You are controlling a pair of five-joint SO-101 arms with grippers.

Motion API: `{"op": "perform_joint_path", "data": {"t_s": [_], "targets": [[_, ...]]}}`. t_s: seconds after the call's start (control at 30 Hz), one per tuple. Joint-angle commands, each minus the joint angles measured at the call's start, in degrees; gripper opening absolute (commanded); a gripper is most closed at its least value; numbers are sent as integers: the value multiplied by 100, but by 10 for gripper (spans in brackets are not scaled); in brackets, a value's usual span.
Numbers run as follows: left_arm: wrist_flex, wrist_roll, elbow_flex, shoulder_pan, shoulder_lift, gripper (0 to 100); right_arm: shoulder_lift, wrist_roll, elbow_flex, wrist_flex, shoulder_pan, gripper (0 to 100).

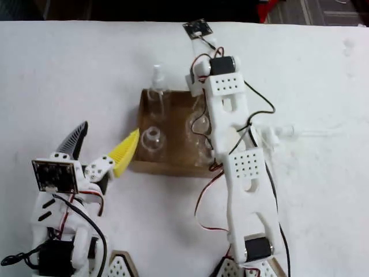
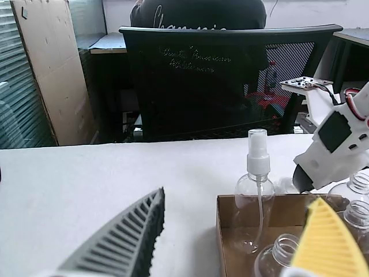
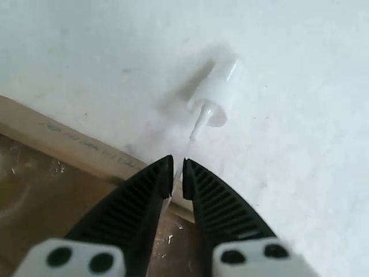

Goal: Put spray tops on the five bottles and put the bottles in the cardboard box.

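The cardboard box (image 1: 137, 124) stands mid-table with clear bottles upright in it. One bottle (image 1: 157, 95) (image 2: 256, 193) at the far left corner wears a white spray top. Others, such as the bottle (image 1: 151, 138) (image 2: 282, 249) at the near left, have open necks. My right gripper (image 3: 177, 170) is at the box's far edge, shut on the thin tube of a spray top (image 3: 218, 98) whose head is over the table beyond. My left gripper (image 1: 109, 131) (image 2: 239, 199) stands open left of the box, holding nothing.
A loose spray top (image 1: 283, 133) with a long tube lies on the table right of the right arm (image 1: 242, 167), which stretches over the box's right side. A black chair (image 2: 219, 75) stands past the table's far edge.
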Motion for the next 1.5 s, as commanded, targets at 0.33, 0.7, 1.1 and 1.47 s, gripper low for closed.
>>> {"op": "perform_joint_path", "data": {"t_s": [0.33,0.7,1.1,1.47], "targets": [[-114,70,-62,-75,-31,373,-857,70,-149,31,470,15],[-114,70,-62,-75,-31,373,-664,88,-18,-796,110,175],[-123,79,-62,-224,-31,373,-101,501,35,-1042,-207,180],[-123,79,-70,-224,-31,373,110,607,70,-787,-189,180]]}}
